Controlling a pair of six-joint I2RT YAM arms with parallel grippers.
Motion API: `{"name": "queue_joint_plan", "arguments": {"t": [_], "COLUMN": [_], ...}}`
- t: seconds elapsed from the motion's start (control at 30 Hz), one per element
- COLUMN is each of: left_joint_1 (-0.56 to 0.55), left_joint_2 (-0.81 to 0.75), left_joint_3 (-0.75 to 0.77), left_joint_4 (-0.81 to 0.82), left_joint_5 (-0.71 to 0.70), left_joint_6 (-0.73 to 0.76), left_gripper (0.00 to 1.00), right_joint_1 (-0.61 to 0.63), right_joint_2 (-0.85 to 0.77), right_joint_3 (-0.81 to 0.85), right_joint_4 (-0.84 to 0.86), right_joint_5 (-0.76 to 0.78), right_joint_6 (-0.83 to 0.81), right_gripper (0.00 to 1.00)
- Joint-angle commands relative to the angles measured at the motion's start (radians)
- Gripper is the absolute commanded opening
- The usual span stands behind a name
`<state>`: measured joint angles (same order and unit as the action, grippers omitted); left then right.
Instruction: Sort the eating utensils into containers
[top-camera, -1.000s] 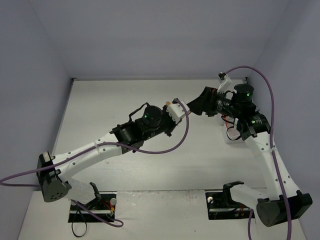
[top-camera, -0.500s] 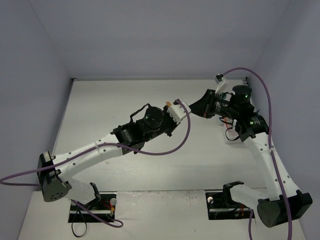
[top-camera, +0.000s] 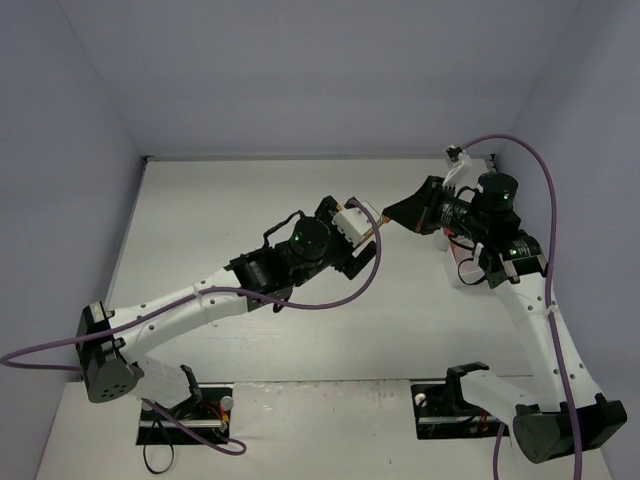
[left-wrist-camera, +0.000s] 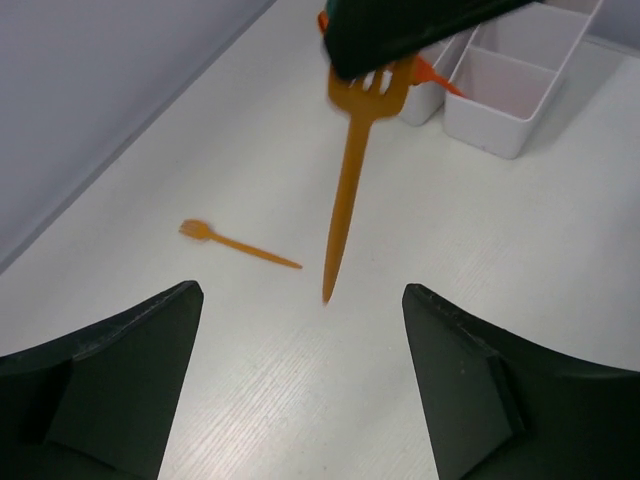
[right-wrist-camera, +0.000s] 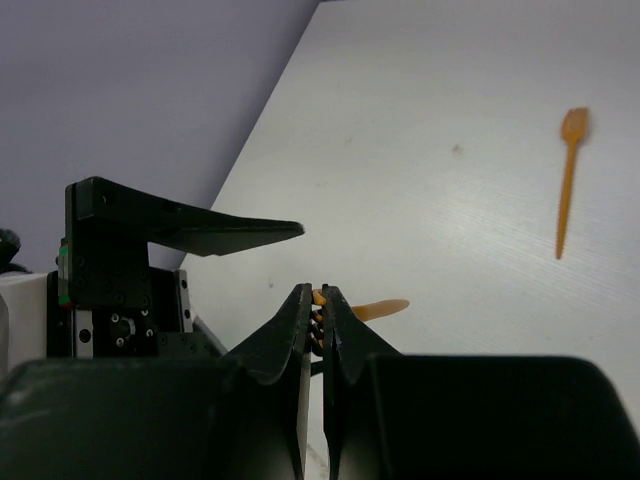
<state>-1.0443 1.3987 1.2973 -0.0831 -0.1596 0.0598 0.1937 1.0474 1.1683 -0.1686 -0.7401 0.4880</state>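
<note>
The left gripper (left-wrist-camera: 300, 293) stands with its two dark fingers (left-wrist-camera: 120, 370) spread wide apart, holding nothing and touching nothing; the handle tip of an orange fork (left-wrist-camera: 350, 190) hangs in the gap between them. Over on the right, the right gripper (right-wrist-camera: 320, 293) has its jaws pressed together, clamped on the tined end of that same fork, so this arm alone carries it.

In the left wrist view the held fork's long axis runs nearly top to bottom; its tines are up at the right gripper and its pointed handle aims down toward the open left fingers. The tip does not touch the surface. To its left a second orange fork (left-wrist-camera: 238, 245) lies flat on the table (left-wrist-camera: 520, 270), well apart from both grippers; its tines point toward the wall and its handle toward the held fork. At the upper right sits the white organizer (left-wrist-camera: 500, 105), upright, its compartments open at the top; an orange utensil (left-wrist-camera: 438, 76) pokes out by its left compartment.

The table is pale, with a faint wood grain; a plain lilac-grey wall (left-wrist-camera: 90, 80) rises along its left edge.
</note>
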Motion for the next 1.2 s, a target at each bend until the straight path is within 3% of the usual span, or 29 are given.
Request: {"name": "queue_joint_plan", "arguments": {"t": [0.0,0.23,0.5,0.73,1.17], "left_joint_1": [0.037,0.276,0.520,0.616,0.674], "left_joint_2": [-0.018,-0.048,-0.133,-0.149,-0.104], "left_joint_3": [-0.008,-0.067,-0.251,-0.357,-0.331], "left_joint_4": [-0.039,-0.275,-0.331,-0.298,-0.261], "left_joint_5": [-0.137,-0.091,0.064,0.086,0.214], "left_joint_6": [-0.121,-0.418,-0.480,-0.398,-0.437], "left_gripper": [0.81,0.81,0.81,0.81,0.81], "right_joint_1": [-0.069,-0.113,-0.183,-0.270,-0.299], "right_joint_2": [-0.012,0.013,0.098,0.181,0.279], "right_joint_3": [0.017,0.050,0.132,0.135,0.022], "right_joint_4": [0.027,-0.063,-0.183,-0.207,-0.198], "right_joint_5": [0.106,0.439,0.731,0.709,0.784], "right_joint_6": [-0.069,-0.163,-0.252,-0.215,-0.207], "right_gripper": [0.00,0.00,0.00,0.00,0.00]}}
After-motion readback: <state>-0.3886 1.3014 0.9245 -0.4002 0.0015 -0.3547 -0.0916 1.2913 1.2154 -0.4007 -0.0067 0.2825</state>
